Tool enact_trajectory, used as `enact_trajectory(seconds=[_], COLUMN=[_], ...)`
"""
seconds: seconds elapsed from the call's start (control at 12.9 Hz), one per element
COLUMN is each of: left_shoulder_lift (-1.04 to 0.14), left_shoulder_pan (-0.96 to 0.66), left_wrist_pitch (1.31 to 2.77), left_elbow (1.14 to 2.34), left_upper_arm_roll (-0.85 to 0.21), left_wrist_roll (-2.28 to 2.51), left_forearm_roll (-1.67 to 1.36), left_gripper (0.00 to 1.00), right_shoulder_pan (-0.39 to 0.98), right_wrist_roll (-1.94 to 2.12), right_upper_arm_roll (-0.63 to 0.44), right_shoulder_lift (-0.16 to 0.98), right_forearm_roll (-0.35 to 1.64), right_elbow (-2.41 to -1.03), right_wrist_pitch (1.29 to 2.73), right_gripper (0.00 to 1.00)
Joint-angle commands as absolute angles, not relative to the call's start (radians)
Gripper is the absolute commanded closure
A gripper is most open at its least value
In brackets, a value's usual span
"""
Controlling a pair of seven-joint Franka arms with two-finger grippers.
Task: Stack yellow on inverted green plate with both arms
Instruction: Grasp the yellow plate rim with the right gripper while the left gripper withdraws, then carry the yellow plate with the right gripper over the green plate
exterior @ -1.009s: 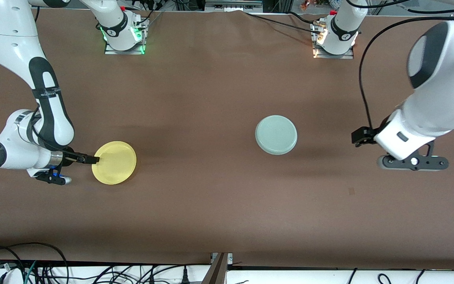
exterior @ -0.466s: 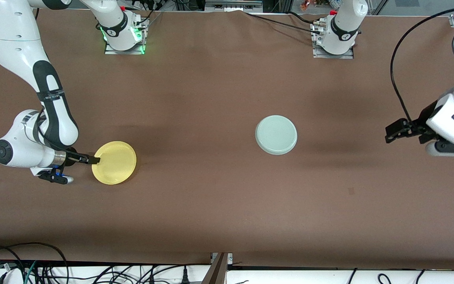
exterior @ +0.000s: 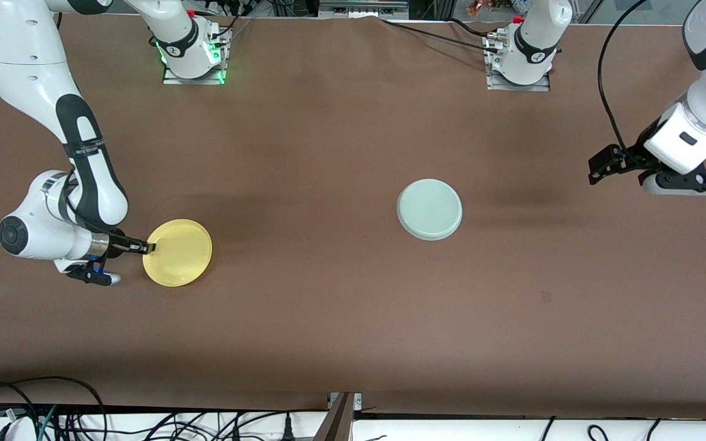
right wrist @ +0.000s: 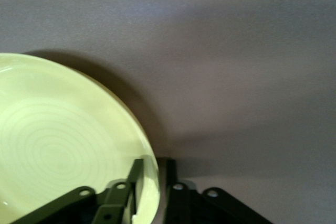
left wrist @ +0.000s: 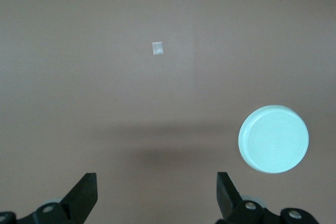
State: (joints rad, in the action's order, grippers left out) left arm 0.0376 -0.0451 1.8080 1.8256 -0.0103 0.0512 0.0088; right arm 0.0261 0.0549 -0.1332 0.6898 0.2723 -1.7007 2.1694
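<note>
The yellow plate point(exterior: 178, 252) lies right way up on the table toward the right arm's end. My right gripper point(exterior: 149, 247) is low at its rim. In the right wrist view the right gripper point(right wrist: 155, 163) has one finger inside the yellow plate point(right wrist: 58, 140) and one outside, closing on the rim. The green plate point(exterior: 429, 209) lies upside down, base up, mid-table toward the left arm's end. My left gripper point(exterior: 599, 165) is open and empty in the air over the table's left-arm end. Its wrist view shows the left gripper point(left wrist: 156, 195) and the green plate point(left wrist: 273, 138) off to one side.
The brown table point(exterior: 328, 153) is bare between the two plates. A small tape mark point(exterior: 546, 297) lies nearer to the front camera than the green plate; it also shows in the left wrist view point(left wrist: 157, 49). Cables hang along the table's front edge.
The left arm has pulled away from the green plate toward its end of the table and toward the bases. The right arm's wrist shifted slightly; its fingertips stay at the yellow plate's rim.
</note>
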Motion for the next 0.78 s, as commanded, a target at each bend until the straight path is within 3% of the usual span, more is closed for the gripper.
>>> enact_trajectory(seconds=[0.0, 0.23, 0.54, 0.7], left_shoulder_lift=[0.084, 0.048, 0.000, 0.002], left_shoulder_pan=[-0.044, -0.043, -0.049, -0.057], left_wrist_pitch=[1.822, 1.770, 1.711, 1.706], left_elbow=[1.873, 1.815, 1.711, 1.707], left_upper_arm_roll=[-0.021, -0.023, -0.026, -0.028], left_wrist_roll=[0.037, 0.038, 0.043, 0.043], left_forearm_roll=[0.061, 0.061, 0.061, 0.061], left_gripper=[0.00, 0.00, 0.00, 0.00], right_shoulder_pan=[0.025, 0.026, 0.037, 0.157], right_wrist_roll=[0.071, 0.043, -0.273, -0.488], right_upper_arm_roll=[-0.100, -0.007, 0.211, 0.239], right_shoulder_lift=[0.666, 0.602, 0.578, 0.594], right_forearm_roll=[0.296, 0.298, 0.319, 0.316], right_elbow=[-1.704, -1.690, -1.655, -1.617], right_wrist_pitch=[2.166, 2.131, 2.146, 2.205], right_gripper=[1.00, 1.00, 1.00, 1.00])
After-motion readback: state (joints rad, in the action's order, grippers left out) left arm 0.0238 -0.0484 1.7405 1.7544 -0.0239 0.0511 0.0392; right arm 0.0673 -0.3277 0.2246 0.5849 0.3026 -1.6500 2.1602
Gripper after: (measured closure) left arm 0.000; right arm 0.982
